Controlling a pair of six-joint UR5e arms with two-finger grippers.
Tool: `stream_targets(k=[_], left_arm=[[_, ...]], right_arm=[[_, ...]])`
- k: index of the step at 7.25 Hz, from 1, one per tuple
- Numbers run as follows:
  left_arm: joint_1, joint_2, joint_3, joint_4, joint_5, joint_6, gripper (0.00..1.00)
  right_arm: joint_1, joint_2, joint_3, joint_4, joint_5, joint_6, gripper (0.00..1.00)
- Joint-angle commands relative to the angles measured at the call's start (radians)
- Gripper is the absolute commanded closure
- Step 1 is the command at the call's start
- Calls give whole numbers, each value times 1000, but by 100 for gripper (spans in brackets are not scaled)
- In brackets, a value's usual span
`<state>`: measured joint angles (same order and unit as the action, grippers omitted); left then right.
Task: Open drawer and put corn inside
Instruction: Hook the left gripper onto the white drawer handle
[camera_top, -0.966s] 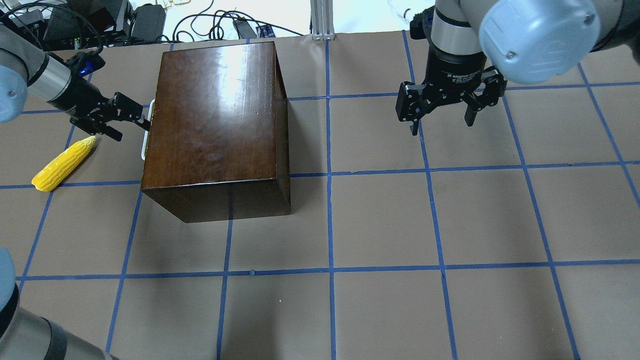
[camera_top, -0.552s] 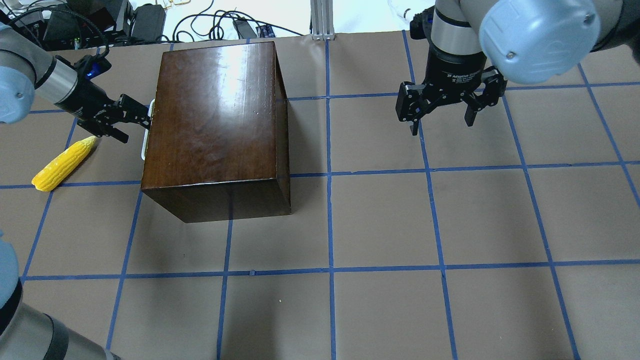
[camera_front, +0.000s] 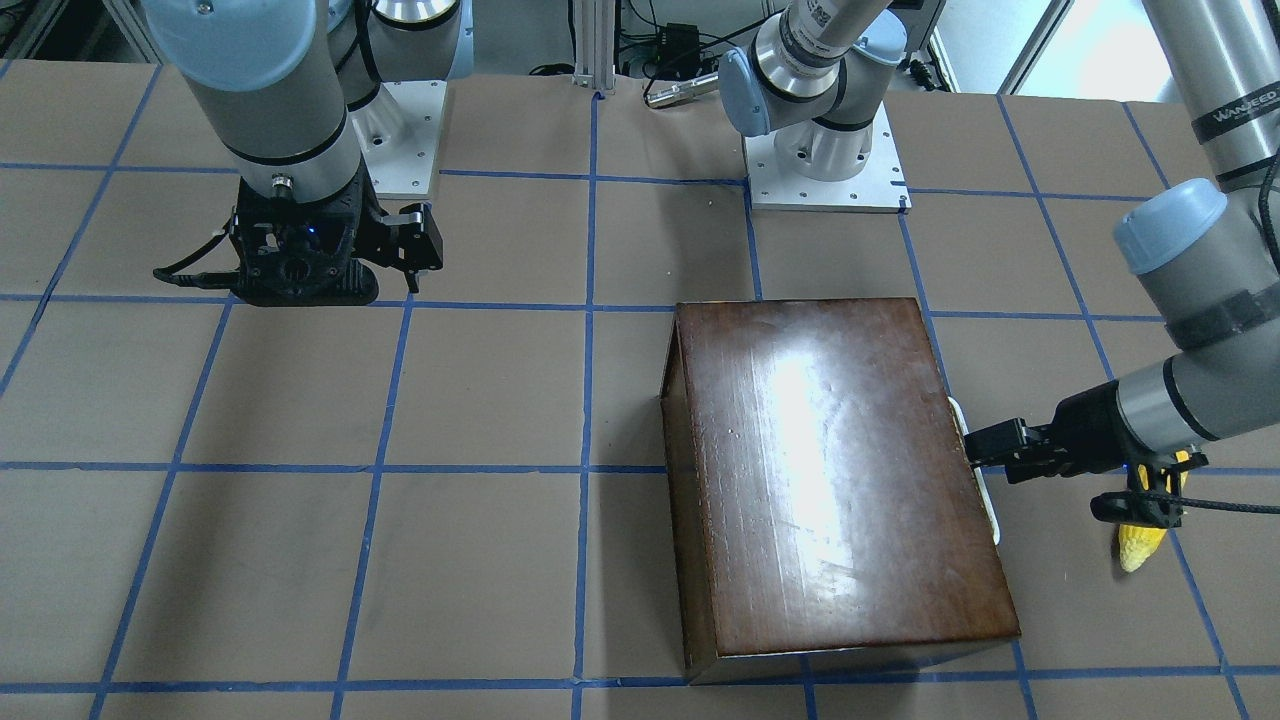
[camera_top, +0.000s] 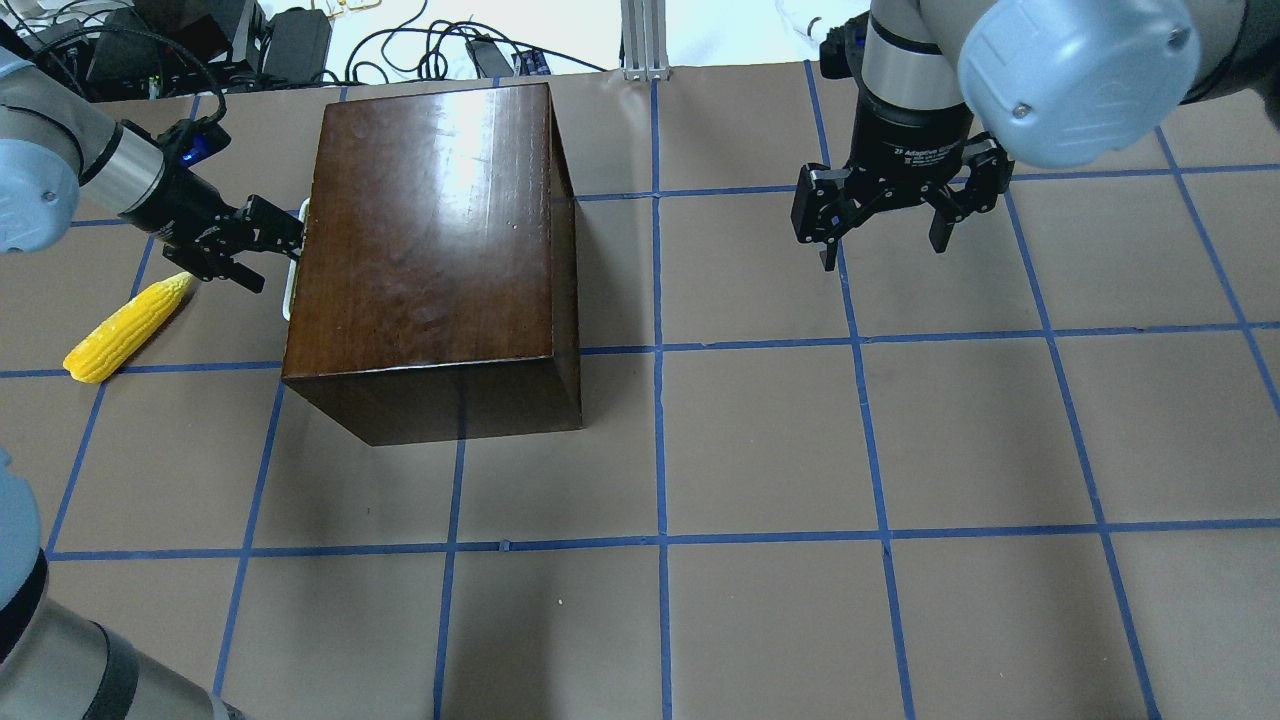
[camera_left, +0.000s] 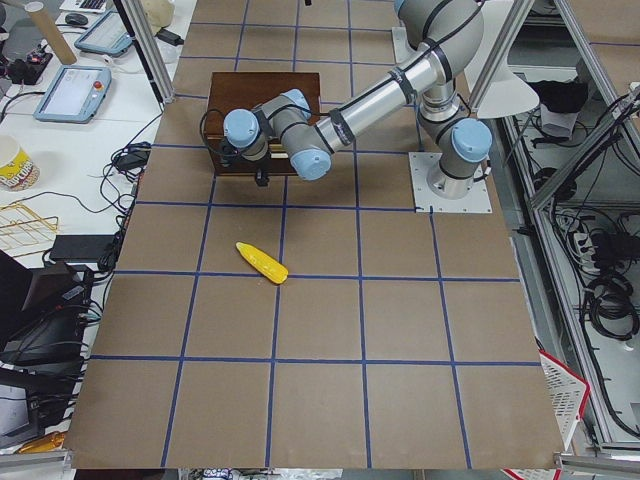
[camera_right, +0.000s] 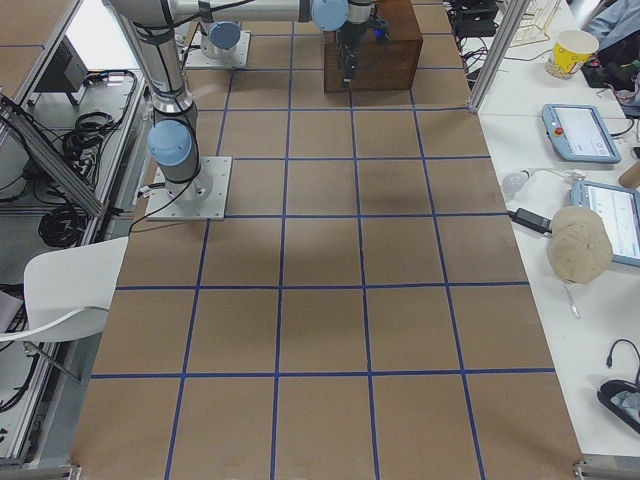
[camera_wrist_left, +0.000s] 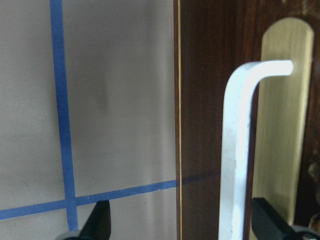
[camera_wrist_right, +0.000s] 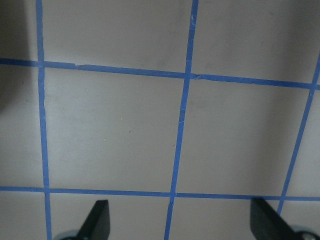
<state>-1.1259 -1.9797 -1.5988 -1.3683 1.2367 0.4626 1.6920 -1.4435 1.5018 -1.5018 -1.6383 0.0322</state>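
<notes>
White drawer handle between wide left jaws, reaching steeply down; right jaws wide, downward.

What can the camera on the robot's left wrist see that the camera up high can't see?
Only the left wrist camera shows the gold plate behind the white handle, and how the open left gripper has one black fingertip on each side of that handle. Only the high camera shows the corn lying on the table, the shiny top of the box, and the right gripper hanging open far away. Both show the handle, the box's dark wood and the blue tape lines.
</notes>
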Motion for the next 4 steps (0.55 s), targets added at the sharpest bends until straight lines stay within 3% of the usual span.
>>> stream_targets(k=[1,4], left_arm=[[2,-11,-1,0,3,-1,0],[3,-14,-1,-2,9,-2,0]], right_arm=[[0,0,0,0,0,0,0],[0,0,0,0,0,0,0]])
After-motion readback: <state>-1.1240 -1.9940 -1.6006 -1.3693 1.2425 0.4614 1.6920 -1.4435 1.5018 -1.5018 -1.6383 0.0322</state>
